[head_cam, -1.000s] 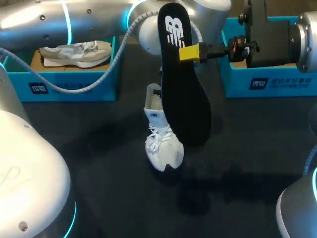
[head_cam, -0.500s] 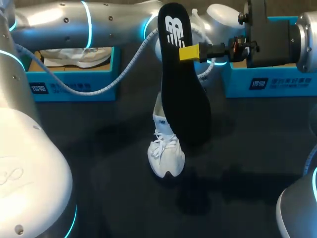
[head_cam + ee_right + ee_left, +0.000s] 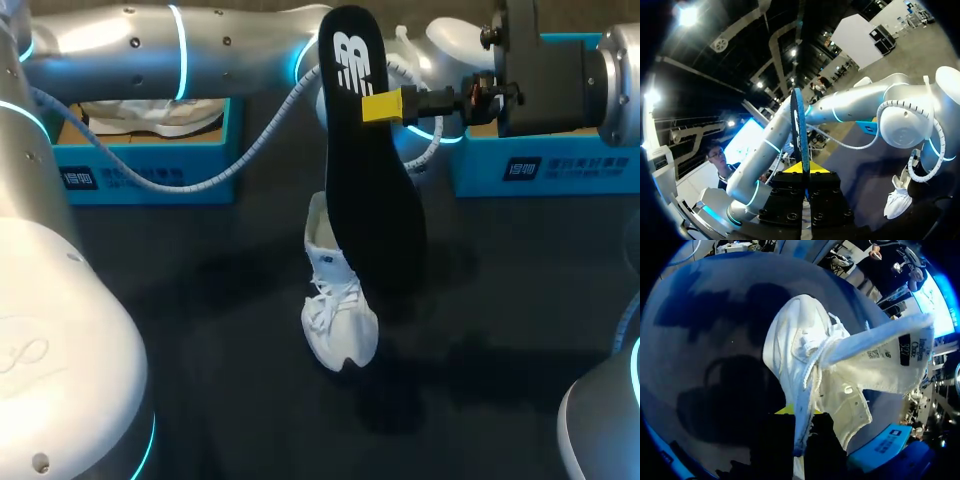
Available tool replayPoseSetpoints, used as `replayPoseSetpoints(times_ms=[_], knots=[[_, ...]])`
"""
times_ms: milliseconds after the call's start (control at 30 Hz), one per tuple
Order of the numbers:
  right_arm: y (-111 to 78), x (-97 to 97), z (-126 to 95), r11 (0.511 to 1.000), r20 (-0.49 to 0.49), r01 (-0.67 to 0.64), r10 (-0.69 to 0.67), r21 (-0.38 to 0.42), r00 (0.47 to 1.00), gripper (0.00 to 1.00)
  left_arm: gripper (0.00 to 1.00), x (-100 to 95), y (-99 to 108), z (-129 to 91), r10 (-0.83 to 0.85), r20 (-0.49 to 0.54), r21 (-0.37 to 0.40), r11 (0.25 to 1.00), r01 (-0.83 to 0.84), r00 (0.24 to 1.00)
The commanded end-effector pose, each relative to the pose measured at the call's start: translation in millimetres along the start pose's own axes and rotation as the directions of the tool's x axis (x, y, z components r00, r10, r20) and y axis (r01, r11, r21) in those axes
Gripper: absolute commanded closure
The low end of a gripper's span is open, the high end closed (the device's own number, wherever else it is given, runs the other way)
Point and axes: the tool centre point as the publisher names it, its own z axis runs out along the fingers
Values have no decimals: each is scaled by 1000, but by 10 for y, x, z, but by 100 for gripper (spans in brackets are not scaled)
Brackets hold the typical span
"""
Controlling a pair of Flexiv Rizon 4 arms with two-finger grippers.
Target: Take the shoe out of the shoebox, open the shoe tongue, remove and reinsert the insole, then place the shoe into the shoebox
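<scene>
The white shoe [image 3: 340, 320] hangs toe-down just above the dark table, partly behind the insole. In the left wrist view my left gripper [image 3: 799, 422] is shut on the rim of the shoe [image 3: 800, 355] beside its tongue, and the shoe's tongue [image 3: 880, 357] sticks out sideways. In the head view that gripper is hidden behind the black insole [image 3: 370, 190]. My right gripper [image 3: 385, 105] is shut on the insole's edge near its heel end and holds it upright above the shoe. In the right wrist view the insole [image 3: 799, 130] stands edge-on between the yellow tips of the right gripper [image 3: 804, 169].
A blue shoebox [image 3: 140, 165] at the back left holds another pale shoe [image 3: 150, 112]. A second blue shoebox [image 3: 540, 165] sits at the back right, under my right arm. My left arm [image 3: 200, 45] spans the back of the table [image 3: 200, 300].
My left arm has swung in and carried the shoe a little toward the front and right. The right gripper and the insole have stayed where they were.
</scene>
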Motion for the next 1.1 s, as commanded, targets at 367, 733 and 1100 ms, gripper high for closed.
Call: replayPoseSetpoints(times_ms=[367,733,1100], knots=[[32,-6,52,1000,0,-2,2,3,1000,100,100,63,47,75,8,-12,-17,1000,-8,1000],[32,-6,52,1000,0,-2,2,3,1000,100,100,37,112,-43,33,-43,-67,997,-36,999],[32,-6,52,1000,0,-2,2,3,1000,100,100,-65,140,80,42,-73,-45,998,-45,996]])
